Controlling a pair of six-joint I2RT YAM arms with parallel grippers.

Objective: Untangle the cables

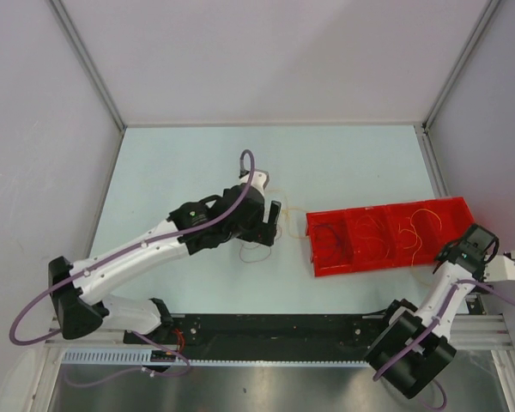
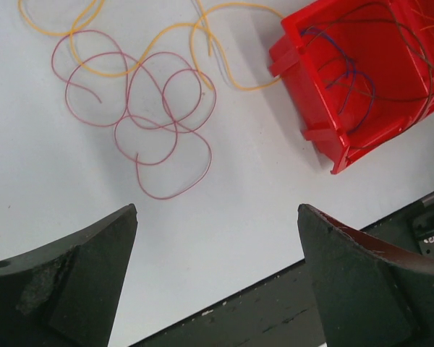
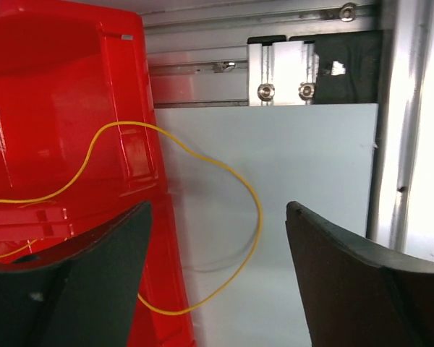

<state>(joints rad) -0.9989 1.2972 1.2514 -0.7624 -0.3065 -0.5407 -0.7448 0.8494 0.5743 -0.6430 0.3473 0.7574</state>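
Thin red cable (image 2: 152, 123) lies in loose overlapping rings on the white table, with an orange-yellow cable (image 2: 166, 32) curling past it toward the red bin (image 2: 298, 54). Dark purple cables (image 2: 351, 79) lie inside that bin. My left gripper (image 2: 217, 210) is open and empty, hovering over bare table just short of the red rings; from above it (image 1: 272, 225) sits left of the bin (image 1: 378, 268). My right gripper (image 3: 218, 206) is open at the bin's right end (image 3: 58, 108). A yellow cable (image 3: 254, 210) loops out over the bin wall and hangs between its jaws, untouched.
The bin has four compartments, each with wire loops. A black rail (image 1: 266, 326) runs along the table's near edge. An aluminium frame post (image 3: 282, 79) and the enclosure wall stand close on the right of the right gripper (image 1: 453, 254).
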